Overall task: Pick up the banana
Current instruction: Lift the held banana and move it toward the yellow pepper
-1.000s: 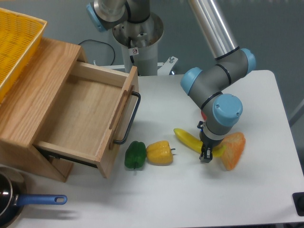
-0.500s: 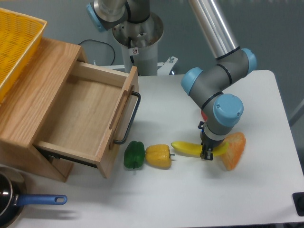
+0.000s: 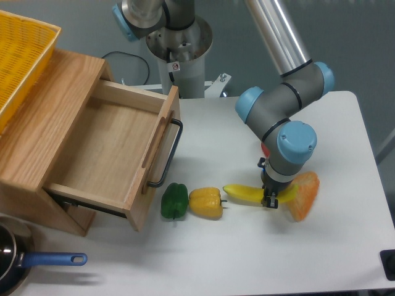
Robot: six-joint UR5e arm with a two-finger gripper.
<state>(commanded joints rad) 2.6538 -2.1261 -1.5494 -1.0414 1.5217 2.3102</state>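
Note:
The banana (image 3: pixel 244 193) is a long, slim yellow piece lying almost level on the white table (image 3: pixel 203 259). Its left tip nearly touches the yellow bell pepper (image 3: pixel 205 203). Its right end reaches the orange wedge-shaped piece (image 3: pixel 302 195). My gripper (image 3: pixel 269 200) points straight down over the banana's right part, and its dark fingers are closed on the banana at table height. The wrist hides the banana's upper right part.
A green pepper (image 3: pixel 174 200) lies left of the yellow pepper. An open wooden drawer (image 3: pixel 117 148) with a dark handle (image 3: pixel 171 153) stands at the left, with a yellow basket (image 3: pixel 21 55) on top. A pan with a blue handle (image 3: pixel 52 259) sits at the front left.
The banana swung from a slant to nearly level, its left tip moving down toward the yellow pepper, which shifted slightly left. The gripper stayed over the banana's right part.

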